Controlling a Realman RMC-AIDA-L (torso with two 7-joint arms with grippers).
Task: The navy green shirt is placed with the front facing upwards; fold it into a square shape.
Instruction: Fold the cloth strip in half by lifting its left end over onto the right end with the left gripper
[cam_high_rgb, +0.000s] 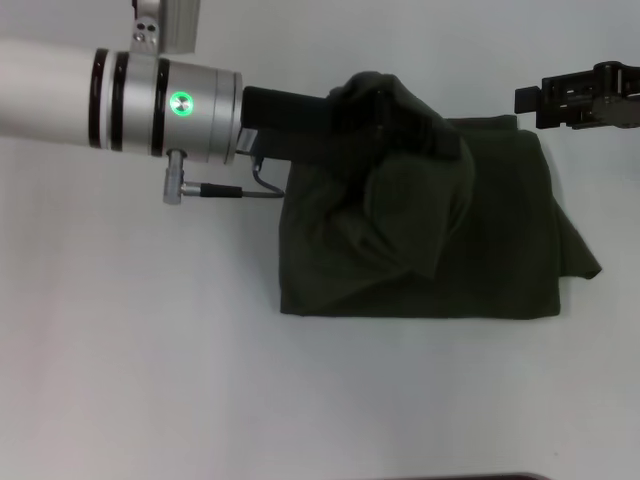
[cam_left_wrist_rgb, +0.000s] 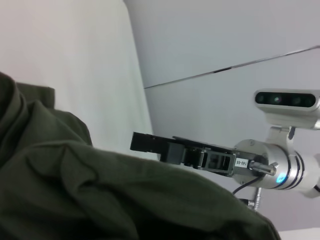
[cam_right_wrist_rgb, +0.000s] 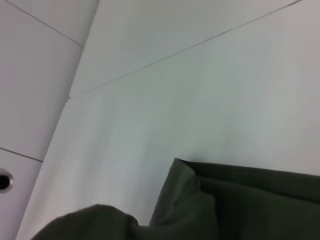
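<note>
white counter (cam_high_rgb: 150, 380) fills the head view, plain and bare around the navy green shirt (cam_high_rgb: 500, 250), which lies right of centre as a partly folded dark rectangle. its near edge runs straight along the counter, while a loose corner pokes out past the fold on the right side. no chest print shows; only plain dark cloth faces up.

the left arm reaches in from the left side, its silver wrist with a lit green ring sitting just beside the shirt's left edge. the left end effector (cam_high_rgb: 405, 115) is over the far left part of the shirt, draped in a raised bunch of fabric that hangs down from it in folds toward the middle of the garment. it is opening slightly at that cloth, with the bunch still lifted above the flat layers beneath.

the right end effector (cam_high_rgb: 530, 100) hangs at the far right, just beyond the shirt's far right corner and apart from the cloth. its black fingers point toward the shirt, and whether they are spread or closed cannot be told. in the left wrist view the same black end effector (cam_left_wrist_rgb: 150, 144) appears beyond a mound of green fabric (cam_left_wrist_rgb: 100, 195), with pale wall panels behind.
</note>
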